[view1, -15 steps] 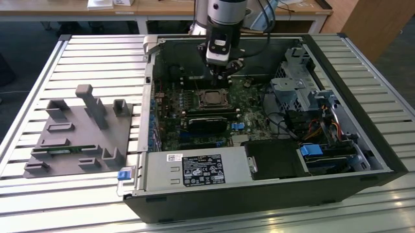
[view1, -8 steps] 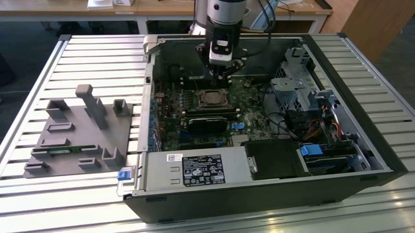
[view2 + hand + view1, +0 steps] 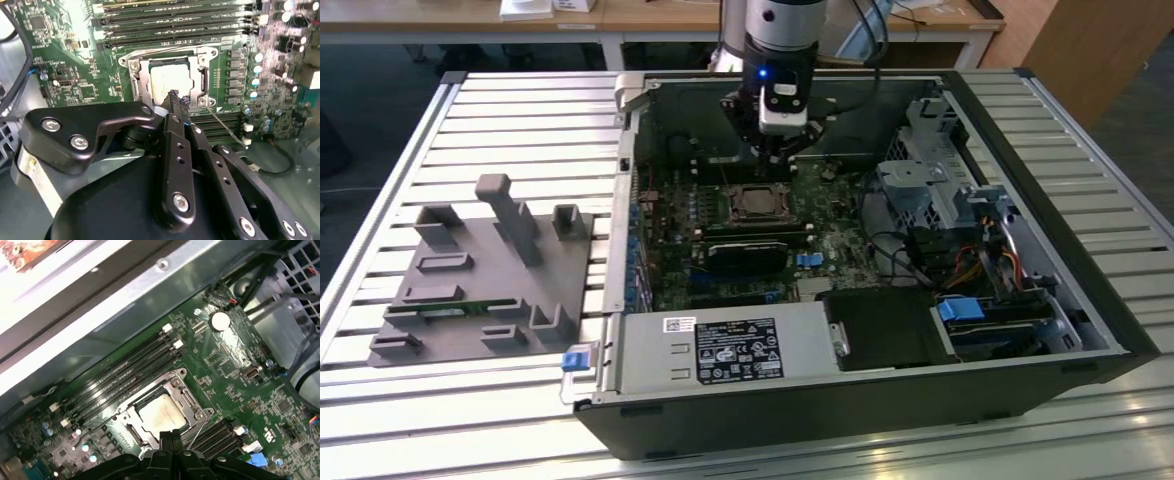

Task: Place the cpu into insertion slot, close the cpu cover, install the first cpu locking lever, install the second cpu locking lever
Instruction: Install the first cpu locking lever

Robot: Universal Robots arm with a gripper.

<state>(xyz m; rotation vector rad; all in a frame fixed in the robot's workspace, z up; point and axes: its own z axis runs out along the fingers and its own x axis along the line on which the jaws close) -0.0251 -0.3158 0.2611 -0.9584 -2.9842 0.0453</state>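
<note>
The cpu (image 3: 169, 80) (image 3: 160, 413), a pale silver square, lies in its socket on the green motherboard. The shiny cpu cover (image 3: 136, 85) (image 3: 189, 401) lies flat around it as a frame. A thin wire locking lever (image 3: 227, 127) sticks out from one corner of the socket, beside my fingers. My gripper (image 3: 175, 96) (image 3: 167, 436) hangs just over the socket's edge, shut, and I see nothing between its tips. In the exterior view the gripper (image 3: 774, 165) is inside the open computer case, just behind the socket (image 3: 754, 203).
Memory slots (image 3: 125, 372) flank the socket. A black module (image 3: 747, 255) sits in front of it. A drive cage (image 3: 934, 190) and cables fill the case's right side, and the power supply (image 3: 720, 350) is in front. A grey fixture (image 3: 480, 270) stands on the exterior view's left.
</note>
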